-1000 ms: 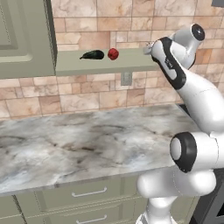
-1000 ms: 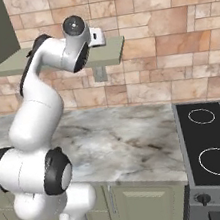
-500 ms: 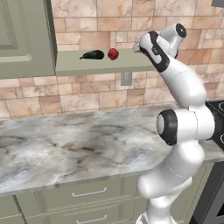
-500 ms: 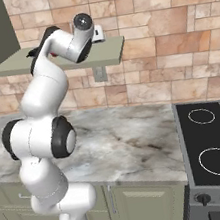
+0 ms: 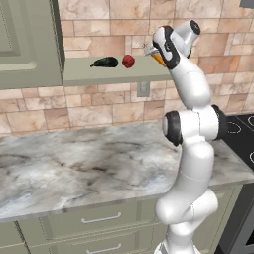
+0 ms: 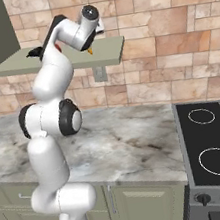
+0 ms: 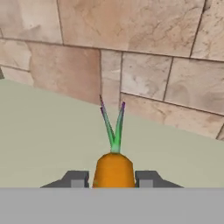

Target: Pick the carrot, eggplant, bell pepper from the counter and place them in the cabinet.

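Carrot held over cabinet shelf (arm swung left).

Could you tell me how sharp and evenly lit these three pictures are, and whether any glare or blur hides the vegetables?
Left base view: flat, even light, no glare; the eggplant and bell pepper are small but crisp. Right base view: equally even, the arm hiding part of the shelf. Hand view: the carrot between the end effector tips is sharp, with soft wall tiles behind.

The arm (image 5: 191, 99) has swung left — carrot (image 7: 113, 170) now over the cabinet (image 5: 119, 74) shelf.
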